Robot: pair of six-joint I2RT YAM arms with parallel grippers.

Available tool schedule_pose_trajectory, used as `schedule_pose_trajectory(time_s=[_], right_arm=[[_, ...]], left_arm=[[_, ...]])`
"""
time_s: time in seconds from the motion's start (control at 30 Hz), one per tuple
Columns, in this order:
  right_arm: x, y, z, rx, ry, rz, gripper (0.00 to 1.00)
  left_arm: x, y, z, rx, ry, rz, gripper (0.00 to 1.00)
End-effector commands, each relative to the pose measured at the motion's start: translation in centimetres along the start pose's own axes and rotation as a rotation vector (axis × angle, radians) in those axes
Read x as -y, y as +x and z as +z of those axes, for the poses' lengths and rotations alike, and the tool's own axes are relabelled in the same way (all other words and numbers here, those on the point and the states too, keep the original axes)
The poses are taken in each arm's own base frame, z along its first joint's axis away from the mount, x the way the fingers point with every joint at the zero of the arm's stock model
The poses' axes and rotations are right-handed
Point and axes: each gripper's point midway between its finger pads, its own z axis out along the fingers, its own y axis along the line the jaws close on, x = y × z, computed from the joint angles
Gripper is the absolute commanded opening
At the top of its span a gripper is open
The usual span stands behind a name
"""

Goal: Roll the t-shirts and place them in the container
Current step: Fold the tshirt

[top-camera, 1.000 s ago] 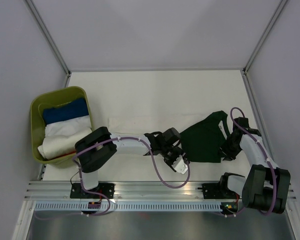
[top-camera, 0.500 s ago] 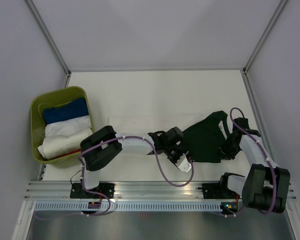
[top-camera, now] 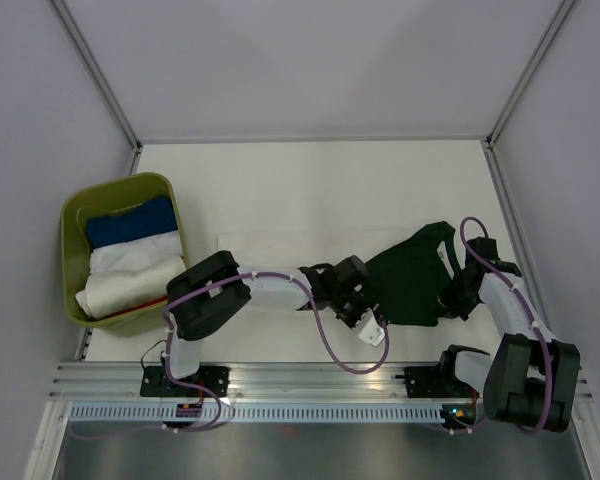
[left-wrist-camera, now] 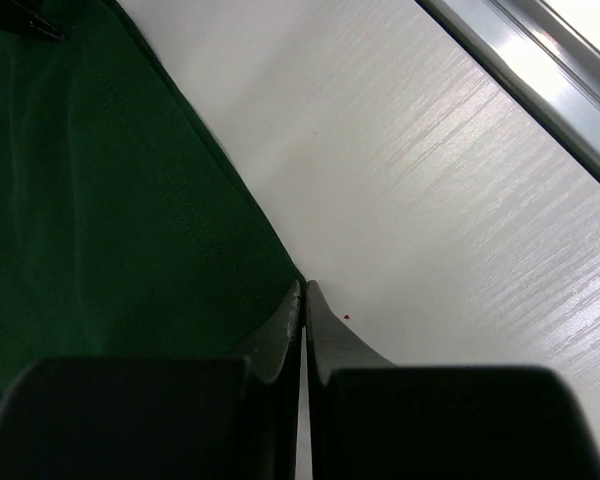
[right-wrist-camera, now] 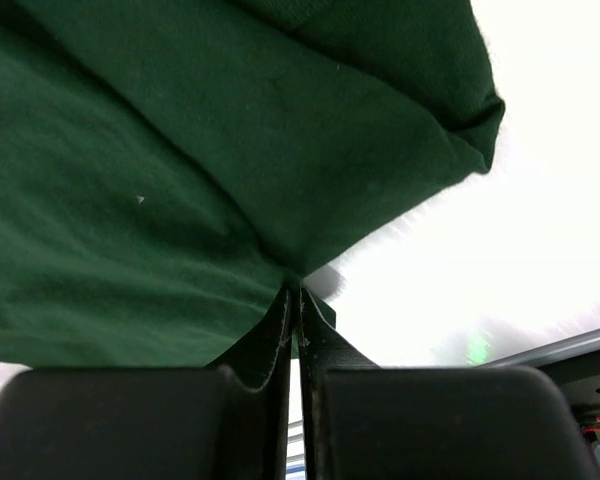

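A dark green t-shirt (top-camera: 408, 282) lies mostly flat on the white table, right of centre. My left gripper (top-camera: 366, 312) is at its near left corner. In the left wrist view that gripper (left-wrist-camera: 304, 288) is shut, and the edge of the dark green t-shirt (left-wrist-camera: 100, 200) runs into its tips. My right gripper (top-camera: 450, 302) is at the shirt's near right edge. The right wrist view shows this gripper (right-wrist-camera: 293, 290) shut on a puckered fold of the dark green t-shirt (right-wrist-camera: 180, 150). A blue bundle (top-camera: 130, 222) and a white bundle (top-camera: 130, 278) lie in a bin.
An olive-green bin (top-camera: 72, 215) stands at the table's left edge. The aluminium rail (top-camera: 310, 380) runs along the near edge, also seen as the rail (left-wrist-camera: 540, 90) in the left wrist view. White walls close in the table at the back and both sides.
Both grippers have gone from part open to shut at the green shirt's near edge. The left arm has reached a little further right toward the shirt.
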Motion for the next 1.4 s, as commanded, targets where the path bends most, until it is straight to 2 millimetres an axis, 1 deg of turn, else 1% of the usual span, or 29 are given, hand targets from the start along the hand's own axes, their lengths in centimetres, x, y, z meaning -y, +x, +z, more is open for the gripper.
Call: schedule_pose_trajectory(time_s=[0.0,0.03,0.13,0.23,0.37,0.5,0.57,0.63,0.73,0.83,0.87,0.9,1.0,1.03,1.1,1.13,1.17,1.2,1.23,1.27,1.3,1.33,1.37], right_arm=[[0.0,0.7,-0.6,-0.014,-0.013,0.021,0.04],[-0.1,0.6,-0.7,-0.012,-0.021,0.02,0.01],[-0.1,0.5,-1.4,-0.002,-0.023,0.014,0.0],[-0.1,0.5,-2.4,0.007,-0.024,0.01,0.01],[0.0,0.9,-3.8,0.005,-0.026,0.01,0.0],[0.1,1.5,-4.6,0.01,-0.045,0.006,0.01],[0.2,1.3,-5.6,0.027,-0.043,0.011,0.01],[0.3,1.5,-6.4,0.024,-0.039,0.002,0.01],[0.5,1.7,-6.9,0.021,-0.036,-0.007,0.01],[0.5,1.5,-7.0,0.027,-0.035,-0.001,0.01],[0.4,1.5,-6.9,0.028,-0.036,-0.004,0.01],[0.3,1.4,-6.9,0.026,-0.039,-0.001,0.0],[-0.5,0.9,-6.8,0.017,-0.054,-0.009,0.01],[-1.0,0.3,-7.1,0.028,-0.07,-0.012,0.0],[-1.5,-0.3,-6.9,0.023,-0.068,-0.019,0.0],[-2.1,-1.1,-6.9,0.04,-0.082,-0.021,0.0],[-2.3,-1.3,-6.7,0.037,-0.084,-0.026,0.01],[-2.4,-1.3,-6.1,0.011,-0.074,-0.027,0.01],[-3.0,-1.8,-5.8,0.016,-0.089,-0.031,0.01],[-3.3,-2.0,-5.4,0.006,-0.097,-0.033,0.01],[-3.5,-2.1,-4.7,-0.018,-0.084,-0.032,0.01],[-4.0,-2.8,-4.3,-0.01,-0.096,-0.035,0.01],[-4.4,-2.9,-4.0,-0.022,-0.105,-0.036,0.01]], left_arm=[[-1.6,-1.4,0.1,0.029,-0.034,-0.019,0.02],[-2.0,-1.7,-0.1,0.032,-0.045,-0.047,0.02],[-2.9,-3.2,-0.8,0.062,-0.055,-0.122,0.02],[-2.7,-4.9,-1.5,0.106,-0.025,-0.209,0.02],[-1.6,-6.7,-2.3,0.169,0.029,-0.273,0.02],[-1.3,-6.9,-2.7,0.184,0.05,-0.313,0.02],[-0.8,-7.2,-3.0,0.195,0.077,-0.331,0.02],[-0.9,-8.1,-3.5,0.224,0.095,-0.339,0.02],[-0.9,-8.6,-3.8,0.242,0.108,-0.361,0.02],[-2.0,-8.6,-4.0,0.245,0.091,-0.39,0.02],[-2.3,-8.3,-4.0,0.243,0.086,-0.423,0.02],[-2.9,-8.3,-4.2,0.248,0.074,-0.433,0.02],[-4.2,-7.8,-4.3,0.249,0.05,-0.488,0.02],[-4.5,-7.7,-4.4,0.245,0.036,-0.5,0.02],[-5.2,-6.9,-4.5,0.239,0.011,-0.562,0.02],[-5.6,-6.6,-4.4,0.238,-0.007,-0.611,0.02],[-6.1,-5.8,-4.7,0.232,-0.025,-0.647,0.02],[-6.4,-5.4,-4.7,0.231,-0.036,-0.68,0.02],[-7.1,-4.7,-4.6,0.224,-0.065,-0.71,0.02],[-7.6,-4.0,-4.9,0.224,-0.089,-0.77,0.02],[-8.0,-3.6,-5.0,0.222,-0.109,-0.789,0.02],[-8.8,-3.0,-4.9,0.213,-0.155,-0.8,0.02],[-9.4,-2.7,-5.0,0.209,-0.181,-0.802,0.02]])
